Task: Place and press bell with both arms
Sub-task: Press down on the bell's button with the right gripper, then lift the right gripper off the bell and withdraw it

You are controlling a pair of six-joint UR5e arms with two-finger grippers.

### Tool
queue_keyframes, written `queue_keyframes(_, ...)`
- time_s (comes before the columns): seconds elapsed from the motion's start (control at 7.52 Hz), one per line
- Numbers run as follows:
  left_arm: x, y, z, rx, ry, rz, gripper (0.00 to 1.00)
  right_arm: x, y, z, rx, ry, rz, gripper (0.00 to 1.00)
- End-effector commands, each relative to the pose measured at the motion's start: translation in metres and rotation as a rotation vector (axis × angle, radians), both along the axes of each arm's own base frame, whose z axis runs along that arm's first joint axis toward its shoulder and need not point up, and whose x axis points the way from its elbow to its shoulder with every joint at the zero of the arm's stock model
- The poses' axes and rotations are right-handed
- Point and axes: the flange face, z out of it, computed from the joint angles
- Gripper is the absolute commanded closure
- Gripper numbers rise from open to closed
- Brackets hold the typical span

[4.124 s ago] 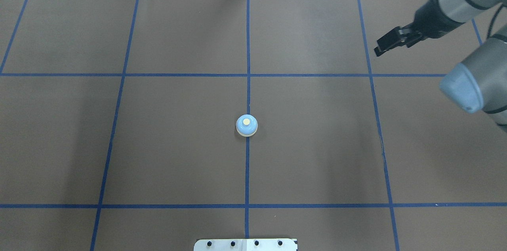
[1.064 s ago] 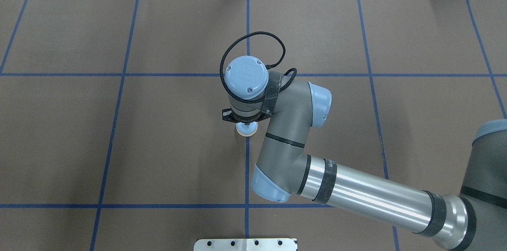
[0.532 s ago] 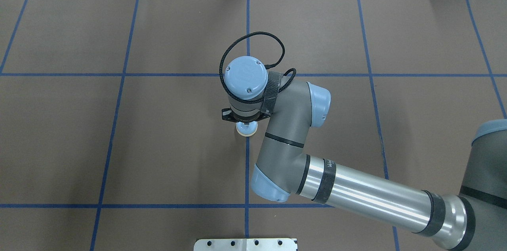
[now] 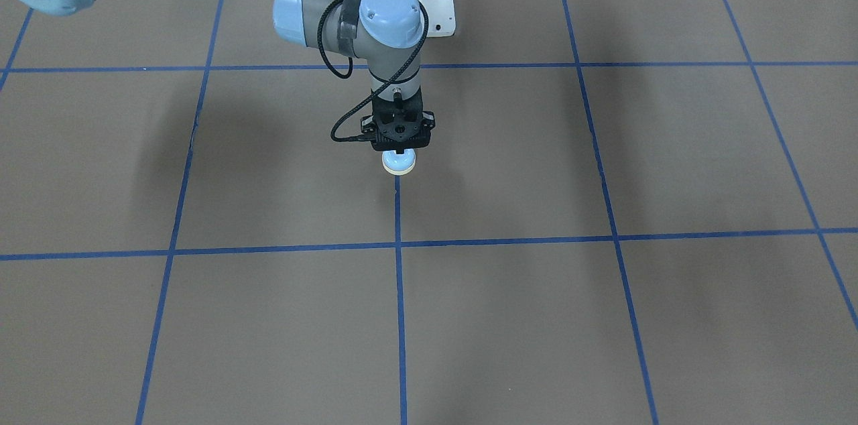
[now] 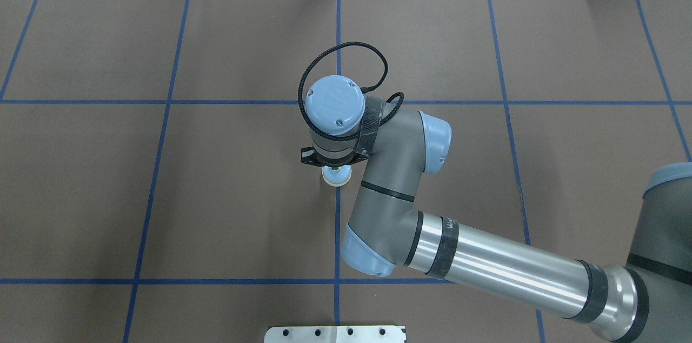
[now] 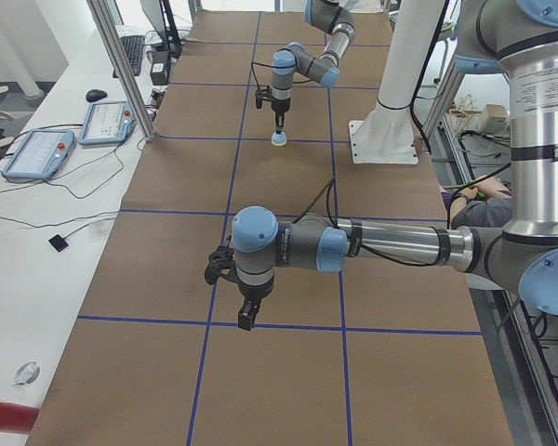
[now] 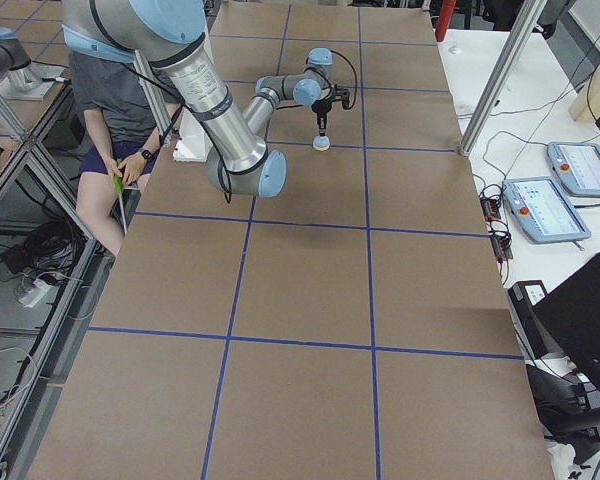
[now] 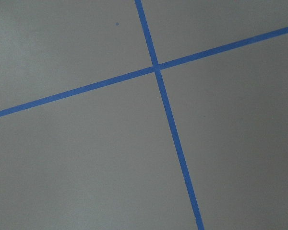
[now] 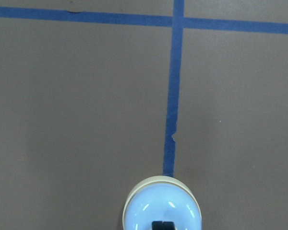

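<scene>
Overhead exterior view: the bell (image 5: 336, 177) stands upright at the middle of the tabletop (image 5: 243, 197), well away from every edge, on the blue tape line (image 5: 337, 235) that runs from the near edge to the far edge. The right arm (image 5: 486, 267) reaches in from the right edge and its wrist points straight down over the bell. The right gripper (image 4: 399, 151) is clenched to one narrow black tip that holds nothing and rests on the top of the dome. The left gripper (image 6: 246, 316) hangs above the table outside this view, well apart from the bell; I cannot tell whether it is clenched or released.
</scene>
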Motion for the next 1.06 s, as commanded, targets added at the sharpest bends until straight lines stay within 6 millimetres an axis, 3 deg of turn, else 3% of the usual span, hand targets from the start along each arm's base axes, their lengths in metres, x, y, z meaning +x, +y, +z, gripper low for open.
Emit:
queue_keyframes(0.0, 0.0, 0.0, 0.0, 0.0, 0.001, 0.0, 0.0, 0.012, 0.001, -0.018, 0.014, -0.034, 0.003, 1.0)
queue_keyframes(0.27, 0.0, 0.0, 0.0, 0.0, 0.001, 0.0, 0.0, 0.041, -0.013, -0.027, 0.014, -0.029, 0.025, 1.0)
queue_keyframes(0.4, 0.0, 0.0, 0.0, -0.001, 0.001, 0.0, 0.0, 0.057, -0.028, -0.027, -0.004, -0.036, 0.028, 0.88)
queue_keyframes(0.53, 0.0, 0.001, 0.001, -0.003, 0.001, 0.0, 0.0, 0.065, -0.036, -0.019, -0.007, -0.028, 0.045, 0.01)
queue_keyframes(0.8, 0.0, 0.002, 0.003, -0.009, 0.001, 0.0, 0.0, 0.12, -0.077, 0.016, 0.039, -0.002, 0.033, 0.0)
queue_keyframes(0.93, 0.0, 0.003, 0.003, -0.008, 0.001, 0.001, 0.0, 0.17, -0.105, 0.045, 0.065, -0.005, -0.03, 0.0)
